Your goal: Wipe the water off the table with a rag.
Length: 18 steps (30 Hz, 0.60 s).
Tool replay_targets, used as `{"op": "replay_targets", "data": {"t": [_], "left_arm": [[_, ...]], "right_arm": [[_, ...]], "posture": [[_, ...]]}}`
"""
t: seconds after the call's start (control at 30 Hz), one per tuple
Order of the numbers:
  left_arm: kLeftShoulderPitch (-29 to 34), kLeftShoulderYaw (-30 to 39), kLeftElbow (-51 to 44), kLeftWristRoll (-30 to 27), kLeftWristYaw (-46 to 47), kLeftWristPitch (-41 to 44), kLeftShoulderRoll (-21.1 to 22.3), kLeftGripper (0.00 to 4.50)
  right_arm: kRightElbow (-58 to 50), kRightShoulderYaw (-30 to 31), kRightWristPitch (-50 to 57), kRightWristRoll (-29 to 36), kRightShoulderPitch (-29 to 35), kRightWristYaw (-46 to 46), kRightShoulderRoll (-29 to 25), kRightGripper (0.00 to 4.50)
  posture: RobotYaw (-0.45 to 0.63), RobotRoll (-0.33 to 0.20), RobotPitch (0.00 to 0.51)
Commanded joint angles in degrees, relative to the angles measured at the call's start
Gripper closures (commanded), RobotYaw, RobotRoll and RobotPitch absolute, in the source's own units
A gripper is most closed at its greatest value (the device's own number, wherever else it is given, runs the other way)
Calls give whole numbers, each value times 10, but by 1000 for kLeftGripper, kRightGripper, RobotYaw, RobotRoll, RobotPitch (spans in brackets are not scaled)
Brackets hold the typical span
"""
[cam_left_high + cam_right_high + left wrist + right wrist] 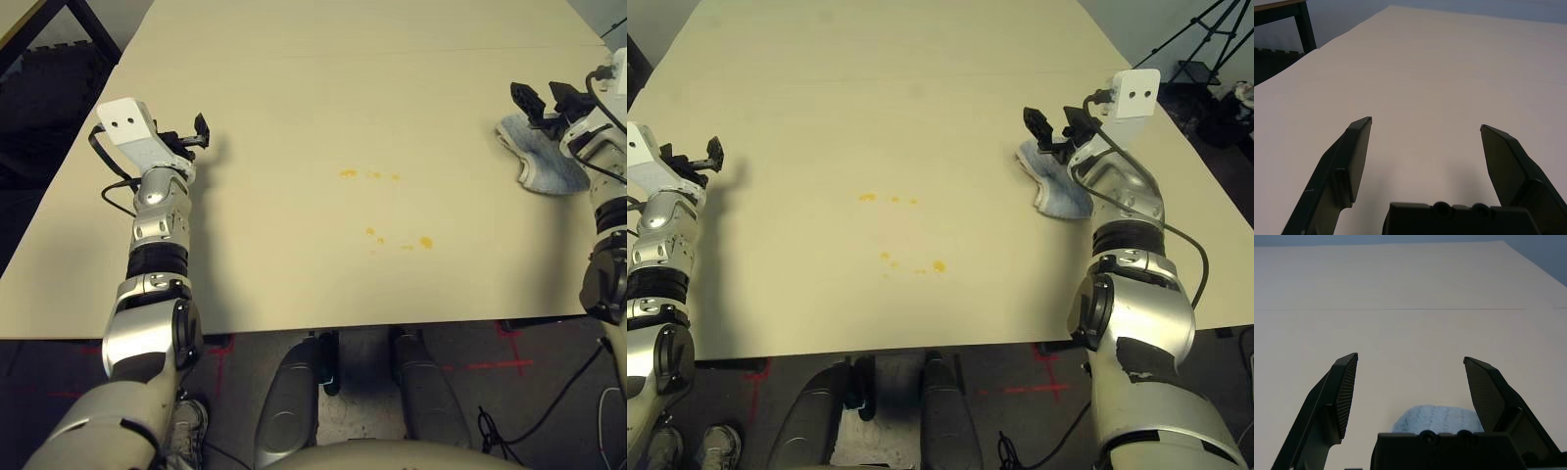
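Small orange-yellow drops of water (425, 242) dot the middle of the pale beige table (323, 98), with a second row (349, 173) a little farther back. The pale blue-grey rag (1058, 191) lies crumpled at the table's right side. My right gripper (1056, 125) hovers just above the rag's far end, open, nothing between its fingers; the rag (1437, 418) shows under its base in the right wrist view. Over the left part of the table my left gripper (199, 134) stands open and empty (1422, 129).
The table's front edge (294, 331) runs close to my body. Dark floor mats and a black frame (49, 59) lie beyond the left edge. A tripod (1205, 39) stands off the far right corner.
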Motion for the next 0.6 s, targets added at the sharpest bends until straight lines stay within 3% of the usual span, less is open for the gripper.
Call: {"op": "replay_targets", "data": {"t": [0.03,0.33,0.6], "left_arm": [[0,1,15,-1,-1,2,-3,0],[-34,-22,45,10,-46,-4,-10,0],[-86,-66,32,6,-196,38,16,0]], "right_arm": [[5,-2,0,-3,3,-3,-8,54],[-32,18,56,-26,15,-35,-37,54],[-173,68,284,-55,56,-44,-80,54]], "posture": [[59,0,266],[4,0,270],[-17,0,276]]}}
